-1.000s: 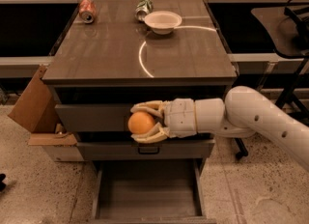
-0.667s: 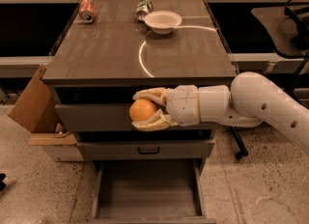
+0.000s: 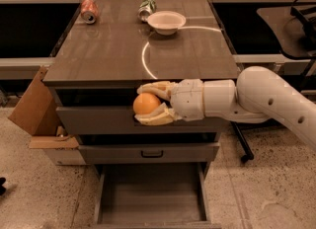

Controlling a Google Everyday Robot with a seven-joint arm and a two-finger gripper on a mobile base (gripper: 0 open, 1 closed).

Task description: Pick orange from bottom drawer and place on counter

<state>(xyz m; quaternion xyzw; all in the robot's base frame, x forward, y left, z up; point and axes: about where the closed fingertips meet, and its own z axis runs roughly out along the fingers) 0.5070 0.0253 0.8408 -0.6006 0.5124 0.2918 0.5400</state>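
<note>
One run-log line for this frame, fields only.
pincer: shut on orange, about level with counter top, in front of its edge | bottom drawer: open, orange out | placement: not yet done

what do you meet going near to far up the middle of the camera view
open bottom drawer → gripper shut on the orange, held in front of the top drawer → counter → white bowl
</note>
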